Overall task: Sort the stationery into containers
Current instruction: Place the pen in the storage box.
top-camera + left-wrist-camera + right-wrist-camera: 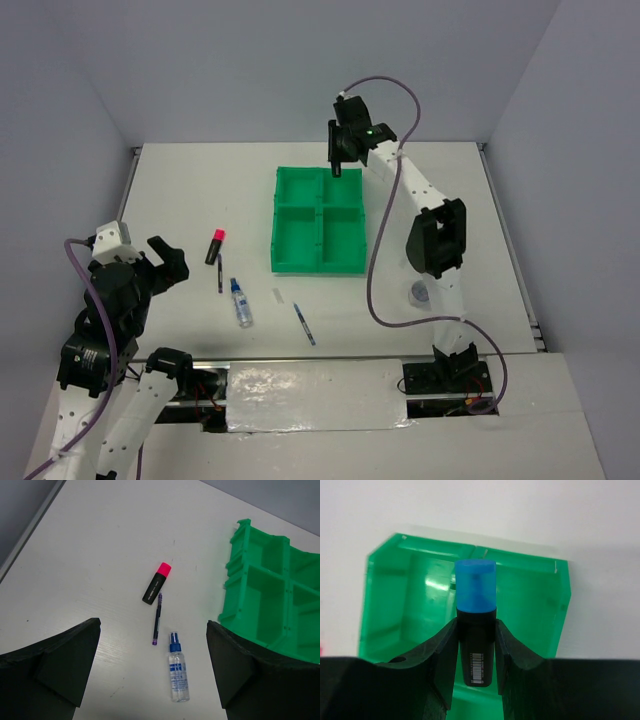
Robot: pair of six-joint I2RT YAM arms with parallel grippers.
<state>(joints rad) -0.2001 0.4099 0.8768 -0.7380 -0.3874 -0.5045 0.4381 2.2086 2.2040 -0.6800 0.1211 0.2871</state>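
My right gripper (339,152) is shut on a blue-capped black marker (475,587) and holds it above the far compartments of the green four-compartment tray (276,228). The tray also shows in the right wrist view (382,595). My left gripper (166,262) is open and empty at the left, above the table. Below it in the left wrist view lie a red-capped marker (156,583), a thin black pen (157,618) and a clear blue-capped bottle (178,672), with the tray (235,575) to their right. A blue pen (304,324) lies near the front edge. A round grey disc (421,293) lies by the right arm.
A small white strip (278,296) lies between the bottle and the blue pen. Grey walls close the table at the back and sides. The right arm's purple cable (375,270) hangs right of the tray.
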